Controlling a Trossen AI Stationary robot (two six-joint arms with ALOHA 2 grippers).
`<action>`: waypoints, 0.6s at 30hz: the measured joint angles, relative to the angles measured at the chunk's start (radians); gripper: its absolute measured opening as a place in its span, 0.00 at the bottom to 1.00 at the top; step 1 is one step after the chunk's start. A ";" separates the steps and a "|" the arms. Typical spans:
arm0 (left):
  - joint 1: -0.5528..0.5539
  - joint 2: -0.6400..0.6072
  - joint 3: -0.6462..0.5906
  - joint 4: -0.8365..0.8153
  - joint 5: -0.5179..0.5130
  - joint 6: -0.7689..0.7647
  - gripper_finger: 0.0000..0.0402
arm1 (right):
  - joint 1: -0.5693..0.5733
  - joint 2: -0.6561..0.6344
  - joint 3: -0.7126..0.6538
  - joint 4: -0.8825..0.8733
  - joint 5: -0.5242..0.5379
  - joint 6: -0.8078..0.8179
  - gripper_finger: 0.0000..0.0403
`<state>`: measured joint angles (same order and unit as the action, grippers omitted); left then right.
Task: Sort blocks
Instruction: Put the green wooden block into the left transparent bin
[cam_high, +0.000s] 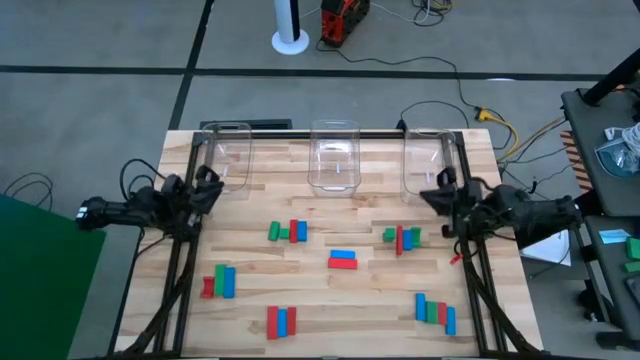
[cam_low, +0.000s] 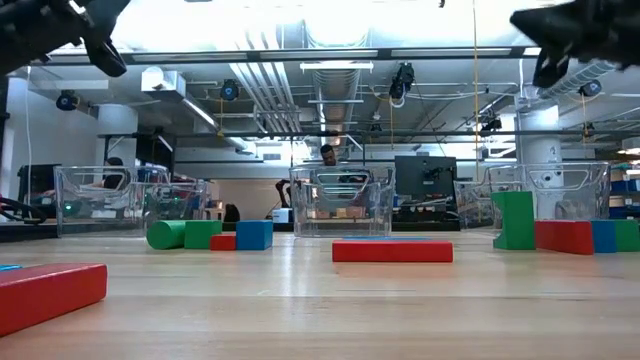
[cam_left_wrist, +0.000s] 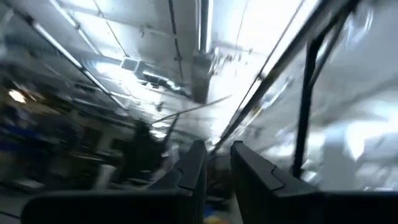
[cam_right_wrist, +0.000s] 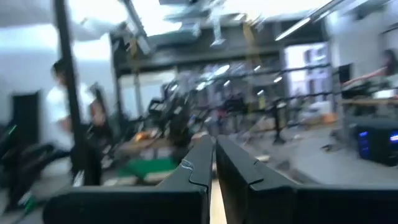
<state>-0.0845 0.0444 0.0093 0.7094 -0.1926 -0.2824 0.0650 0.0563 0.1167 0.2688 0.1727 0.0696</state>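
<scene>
Blocks (cam_high: 342, 260): red, green and blue bars are lying in six small mixed clusters across the middle and near part of the table (cam_high: 300, 300), none yet in a bin, so sorting is judged not begun. One cluster is sitting left of centre (cam_high: 288, 232), one at right (cam_high: 402, 238), one near left (cam_high: 218, 281), one near centre (cam_high: 281, 321), one near right (cam_high: 435, 311). Three clear bins (cam_high: 333, 155) are standing in a row along the far edge, apparently waiting as one destination per colour. Left hand (cam_high: 210, 187) is hovering raised at the left edge, near the left bin, fingers nearly together, grasping nothing. Right hand (cam_high: 437, 195) is hovering raised at the right edge, fingers closed together, also holding nothing. Table: pale wood planks on a dark frame. Room: an open workshop with ceiling ducts, strip lights, monitors and cables on a grey floor; a person (cam_low: 328, 156) is showing beyond the middle bin.
</scene>
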 joint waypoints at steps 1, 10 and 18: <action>0.000 0.000 0.000 0.020 0.000 -0.098 0.13 | 0.000 0.007 0.020 0.000 0.025 0.005 0.03; 0.001 0.000 0.000 0.053 -0.058 -0.290 0.13 | 0.000 0.100 0.198 -0.039 0.125 0.102 0.03; 0.001 0.003 0.002 0.059 -0.143 -0.290 0.13 | 0.000 0.163 0.293 -0.058 0.117 0.091 0.03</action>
<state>-0.0837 0.0479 0.0117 0.7683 -0.3356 -0.5722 0.0650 0.2191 0.4100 0.2108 0.2893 0.1606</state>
